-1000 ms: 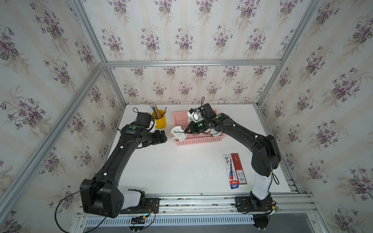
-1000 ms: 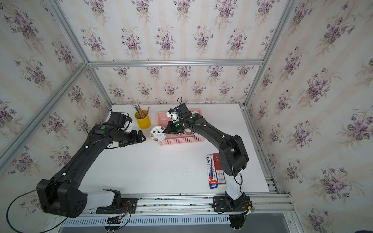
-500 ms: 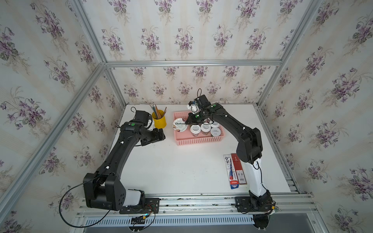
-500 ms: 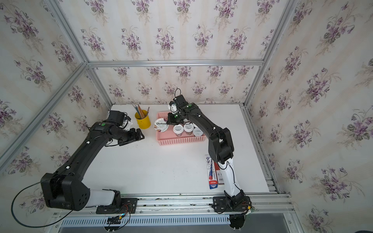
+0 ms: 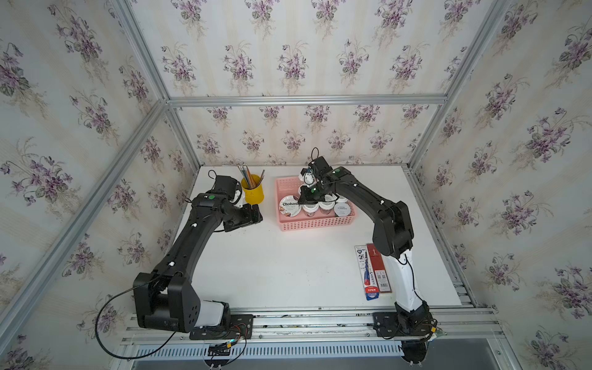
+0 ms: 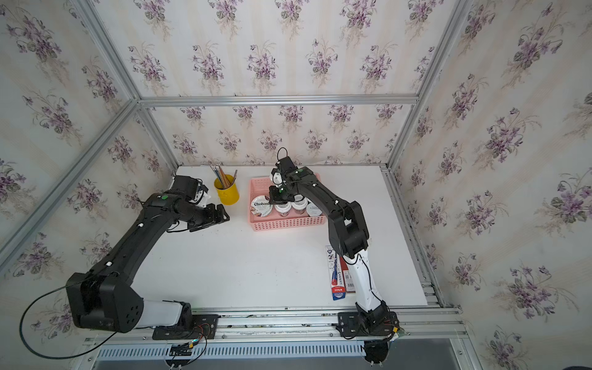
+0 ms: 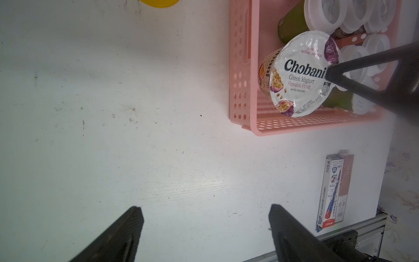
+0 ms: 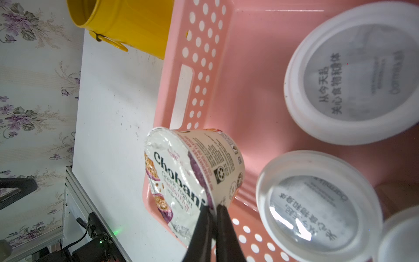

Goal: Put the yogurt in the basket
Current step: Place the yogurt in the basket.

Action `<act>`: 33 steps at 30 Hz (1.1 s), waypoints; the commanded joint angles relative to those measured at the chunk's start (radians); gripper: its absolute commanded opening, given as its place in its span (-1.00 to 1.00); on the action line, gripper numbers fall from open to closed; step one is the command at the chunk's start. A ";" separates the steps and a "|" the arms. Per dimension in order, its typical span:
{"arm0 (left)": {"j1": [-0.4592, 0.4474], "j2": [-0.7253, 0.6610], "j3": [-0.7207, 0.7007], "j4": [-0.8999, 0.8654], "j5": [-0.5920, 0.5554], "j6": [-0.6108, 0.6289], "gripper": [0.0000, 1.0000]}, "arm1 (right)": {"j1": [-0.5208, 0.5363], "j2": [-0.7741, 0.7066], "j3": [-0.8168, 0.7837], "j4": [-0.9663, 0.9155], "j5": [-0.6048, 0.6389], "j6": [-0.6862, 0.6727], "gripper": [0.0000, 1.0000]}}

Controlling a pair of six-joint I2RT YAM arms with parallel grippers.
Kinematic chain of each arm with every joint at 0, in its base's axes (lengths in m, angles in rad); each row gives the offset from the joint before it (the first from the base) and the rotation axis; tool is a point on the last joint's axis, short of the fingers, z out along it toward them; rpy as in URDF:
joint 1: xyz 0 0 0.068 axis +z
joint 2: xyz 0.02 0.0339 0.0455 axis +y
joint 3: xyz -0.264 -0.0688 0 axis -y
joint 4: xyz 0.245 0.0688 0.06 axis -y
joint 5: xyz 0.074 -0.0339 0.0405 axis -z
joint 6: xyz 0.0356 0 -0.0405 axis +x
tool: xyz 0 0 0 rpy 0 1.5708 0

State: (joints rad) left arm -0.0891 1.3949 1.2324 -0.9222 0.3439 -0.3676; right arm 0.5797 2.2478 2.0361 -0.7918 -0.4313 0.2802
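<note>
While the right gripper (image 8: 214, 207) pinches the rim of the Chobani yogurt cup (image 8: 181, 179), the cup leans tilted inside the pink basket (image 8: 199, 56), at the end nearest the yellow pencil cup (image 5: 253, 192). Several white-lidded yogurt cups (image 8: 353, 74) stand upright beside it in the basket. The left gripper (image 7: 205, 211) hovers over the table (image 7: 113, 136), jaws spread wide, holding nothing.

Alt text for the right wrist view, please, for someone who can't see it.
The right pincer is shut on the rim of the tilted Chobani cup, at one end of the pink basket. Two white-lidded cups stand in the basket beside it; a yellow pencil cup stands on the table outside.
</note>
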 commanded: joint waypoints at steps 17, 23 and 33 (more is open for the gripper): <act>0.009 0.004 -0.001 0.005 0.000 0.015 0.84 | 0.002 0.064 0.036 -0.007 0.005 -0.023 -0.80; 0.014 0.004 -0.004 0.002 0.002 0.017 0.84 | 0.002 0.083 0.051 -0.016 0.014 -0.023 -0.78; 0.025 -0.003 -0.005 0.001 0.001 0.019 0.84 | 0.001 0.107 0.076 -0.033 0.016 -0.024 -0.69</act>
State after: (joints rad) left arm -0.0658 1.3983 1.2285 -0.9226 0.3439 -0.3634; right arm 0.5797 2.3501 2.1044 -0.8127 -0.4271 0.2623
